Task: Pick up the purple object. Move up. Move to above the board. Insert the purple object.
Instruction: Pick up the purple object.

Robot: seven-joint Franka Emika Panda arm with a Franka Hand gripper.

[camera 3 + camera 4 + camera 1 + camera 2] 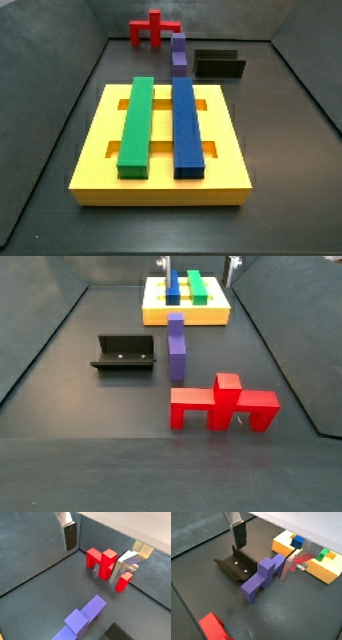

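The purple object [177,346] lies on the dark floor beside the fixture, its long side running toward the board. It also shows in a side view [178,52] and in both wrist views [261,577] [85,618]. The gripper [264,561] is open and empty, well above the floor. Its two silver fingers [238,534] stand wide apart, and in that wrist view the purple object appears between them from above. The yellow board [100,150] carries a long green bar [136,120] and a long blue bar [187,125]. The gripper body is out of both side views.
A red piece [221,406] of similar shape stands upright near the purple object's end away from the board, also in a wrist view [100,559]. The fixture [123,353] sits beside the purple object. Dark walls enclose the floor.
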